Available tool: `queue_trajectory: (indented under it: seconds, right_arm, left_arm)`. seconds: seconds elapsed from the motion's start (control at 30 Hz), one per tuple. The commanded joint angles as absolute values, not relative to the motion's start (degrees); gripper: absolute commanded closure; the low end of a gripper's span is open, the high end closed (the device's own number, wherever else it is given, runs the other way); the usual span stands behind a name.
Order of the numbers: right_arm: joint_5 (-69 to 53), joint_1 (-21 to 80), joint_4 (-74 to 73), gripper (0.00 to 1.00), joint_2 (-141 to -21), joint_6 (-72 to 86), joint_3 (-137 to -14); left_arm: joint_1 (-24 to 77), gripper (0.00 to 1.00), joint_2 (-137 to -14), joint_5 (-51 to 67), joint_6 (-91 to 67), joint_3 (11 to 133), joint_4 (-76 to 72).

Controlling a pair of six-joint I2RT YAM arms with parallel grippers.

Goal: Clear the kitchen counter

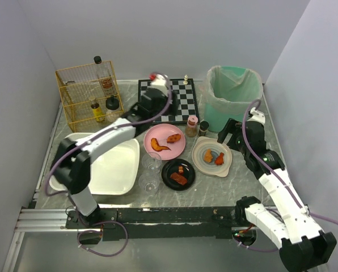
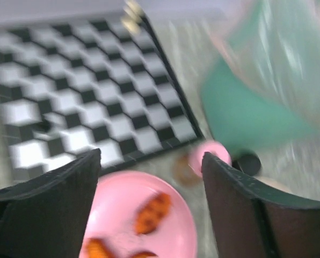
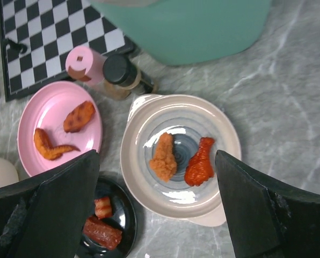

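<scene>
The grey marble bench (image 1: 214, 192) fills the middle of the top view and carries everything but the arms. At its far left corner stands a yellow wire cage (image 1: 87, 93) with bottles in it. Nearer lies a white rectangular tub (image 1: 109, 167). Just right of the tub stand two clear glasses (image 1: 151, 161), one behind the other.

The left arm reaches over the tub toward the chessboard (image 1: 183, 99). Its wrist view is blurred. The left pincer (image 2: 151, 157) hangs over the board's near edge with its jaws apart and nothing between them.

In front of the board sits a pink plate (image 1: 164, 141) holding two orange fried pieces. A black plate (image 1: 178, 173) with reddish-brown pieces lies nearer, just beside it. Right of the pink plate a pink-capped shaker (image 1: 192, 126) and a black-capped shaker (image 1: 203, 127) stand touching.

A cream two-handled dish (image 1: 212, 157) holds a breaded piece and a red drumstick. The right pincer (image 3: 157, 157) hovers above this dish, jaws spread wide and gripping nothing. Behind it is a green bin (image 1: 232, 96) lined with a clear bag.
</scene>
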State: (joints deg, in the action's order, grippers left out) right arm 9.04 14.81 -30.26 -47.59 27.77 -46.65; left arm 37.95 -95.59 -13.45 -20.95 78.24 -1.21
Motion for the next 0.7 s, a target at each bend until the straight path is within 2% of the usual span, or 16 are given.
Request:
queue_trajectory:
  seconds: [0.0, 0.2, 0.67]
  right_arm:
    - [13.0, 13.9, -32.7, 0.05, -45.1, 28.7, -49.0]
    - [12.7, 13.5, -33.0, 0.05, -44.6, 29.1, -48.1]
    - [10.7, 13.1, -31.9, 0.05, -45.4, 29.2, -46.6]
  left_arm:
    - [40.9, 0.15, -101.1, -5.6, -22.6, 81.9, -8.4]
    - [41.7, 0.01, -106.7, -3.2, -22.6, 85.3, -10.1]
    - [44.3, 0.01, -116.4, -4.0, -20.8, 91.0, -7.4]
